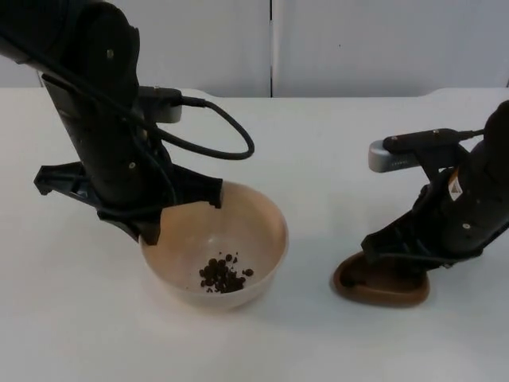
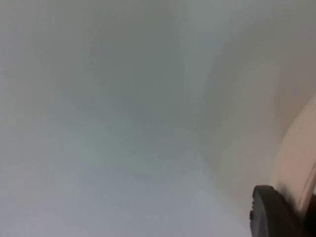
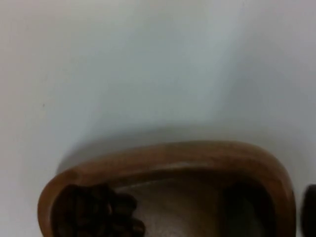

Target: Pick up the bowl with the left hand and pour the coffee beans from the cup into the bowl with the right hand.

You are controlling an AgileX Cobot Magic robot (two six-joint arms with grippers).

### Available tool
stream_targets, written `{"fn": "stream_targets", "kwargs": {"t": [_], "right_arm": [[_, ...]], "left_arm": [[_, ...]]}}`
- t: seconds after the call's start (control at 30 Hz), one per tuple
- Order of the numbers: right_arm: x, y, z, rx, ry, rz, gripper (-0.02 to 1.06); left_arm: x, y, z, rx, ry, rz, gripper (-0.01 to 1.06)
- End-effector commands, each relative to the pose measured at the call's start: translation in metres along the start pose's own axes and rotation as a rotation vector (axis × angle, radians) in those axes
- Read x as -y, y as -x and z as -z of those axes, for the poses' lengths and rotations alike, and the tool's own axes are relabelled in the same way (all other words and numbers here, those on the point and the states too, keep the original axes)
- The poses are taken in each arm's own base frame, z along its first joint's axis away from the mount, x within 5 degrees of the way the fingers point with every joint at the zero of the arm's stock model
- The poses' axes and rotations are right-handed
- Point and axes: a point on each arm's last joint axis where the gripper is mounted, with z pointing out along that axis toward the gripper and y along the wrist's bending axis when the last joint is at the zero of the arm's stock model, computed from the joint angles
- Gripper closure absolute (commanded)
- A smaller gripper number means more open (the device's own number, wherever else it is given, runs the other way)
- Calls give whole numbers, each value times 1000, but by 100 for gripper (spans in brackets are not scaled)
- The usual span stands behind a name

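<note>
Gripping the near-left rim of the bowl [image 1: 254,227], the left gripper [image 1: 151,231] has its fingers clenched on the cream wall; a small heap of coffee beans [image 1: 224,275] lies on the bowl's floor. Over on the other side, the right gripper [image 1: 402,263] is letting go of the brown wooden cup [image 1: 382,293], which sits low at the white table [image 1: 318,175], well apart from the bowl. Its wrist view shows more beans [image 3: 98,212] inside that cup.
</note>
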Motion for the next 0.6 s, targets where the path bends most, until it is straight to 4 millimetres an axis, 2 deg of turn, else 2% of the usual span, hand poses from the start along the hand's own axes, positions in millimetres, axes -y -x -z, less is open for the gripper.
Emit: {"fn": "stream_targets", "kwargs": {"t": [0.0, 0.07, 0.1, 0.13, 0.17, 0.27, 0.4, 0.47, 0.5, 0.57], "right_arm": [[1, 0, 0, 4, 0, -12, 62], [1, 0, 0, 6, 1, -24, 46], [1, 1, 0, 10, 3, -33, 35], [0, 1, 1, 13, 7, -45, 30], [0, 1, 1, 13, 7, -45, 30], [0, 3, 3, 31, 13, -44, 20], [0, 10, 16, 72, 19, -41, 20], [-1, 18, 36, 129, 28, -23, 20], [-1, 18, 36, 129, 28, -23, 20], [-1, 23, 55, 170, 33, -23, 20]], "left_arm": [[2, 1, 0, 15, -4, -11, 94], [3, 2, 0, 25, -17, -18, 77], [4, 2, 0, 27, -25, -34, 67], [4, 3, 2, 36, -31, -33, 45], [4, 3, 2, 36, -31, -33, 45], [4, 4, 8, 56, -37, -35, 2], [4, 6, 20, 88, -47, -35, 0], [3, 8, 32, 120, -59, -32, 0], [3, 8, 32, 120, -59, -32, 0], [3, 9, 42, 146, -67, -35, 0]]}}
